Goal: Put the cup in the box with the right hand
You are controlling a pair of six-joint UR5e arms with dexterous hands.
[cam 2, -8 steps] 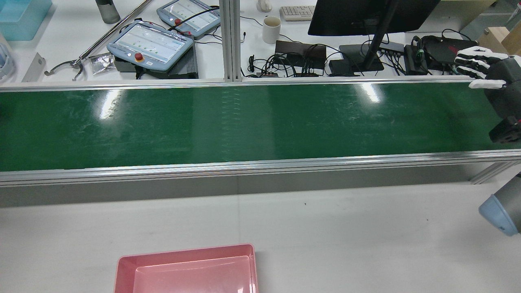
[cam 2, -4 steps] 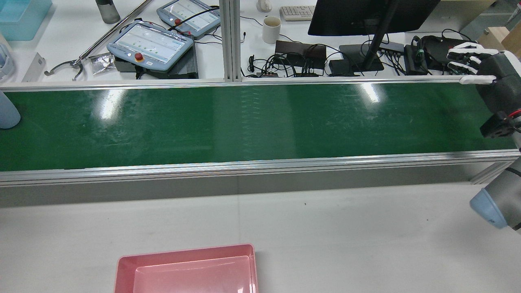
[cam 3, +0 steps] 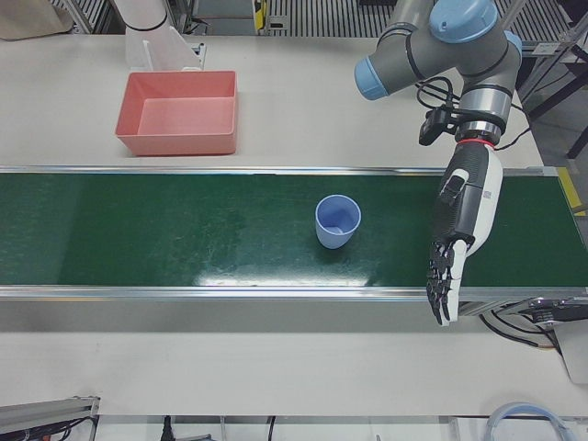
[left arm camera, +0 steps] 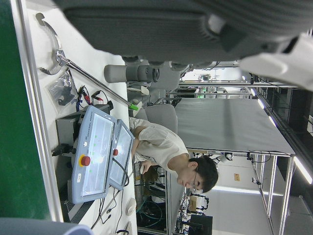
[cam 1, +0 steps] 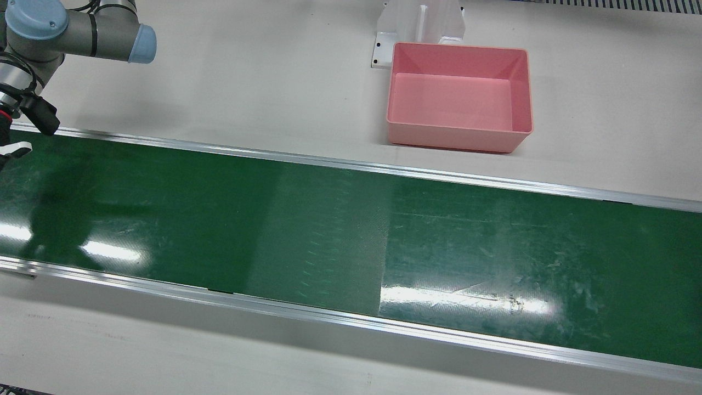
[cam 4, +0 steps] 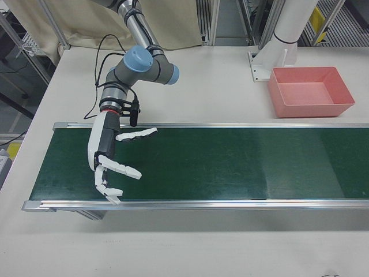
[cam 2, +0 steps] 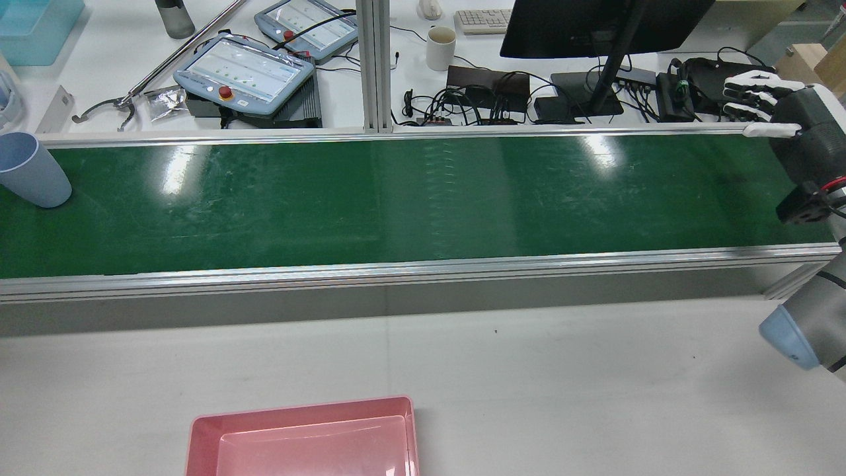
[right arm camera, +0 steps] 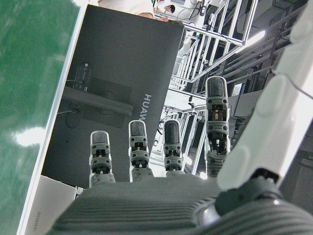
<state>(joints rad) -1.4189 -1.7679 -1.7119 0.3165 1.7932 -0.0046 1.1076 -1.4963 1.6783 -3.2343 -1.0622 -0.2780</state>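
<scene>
A light blue cup (cam 2: 33, 173) stands upright on the green belt (cam 2: 396, 198) at the far left of the rear view. In the left-front view the cup (cam 3: 338, 220) is mid-belt, a short way from my left hand (cam 3: 457, 241), which is open with fingers hanging over the belt's front edge. My right hand (cam 2: 763, 99) is open and empty over the belt's far right end, far from the cup; it also shows in the right-front view (cam 4: 112, 157). The empty pink box (cam 2: 304, 437) sits on the white table on my side of the belt, also in the front view (cam 1: 459, 96).
Beyond the belt a desk holds a monitor (cam 2: 595, 26), two teach pendants (cam 2: 244, 73), a white mug (cam 2: 440, 47) and cables. A white arm pedestal (cam 1: 419, 22) stands right behind the box. Aluminium rails (cam 2: 396, 271) edge the belt.
The cup has come into the rear view from the left and moved right along the belt. My right hand has shifted slightly left and further back, still open.
</scene>
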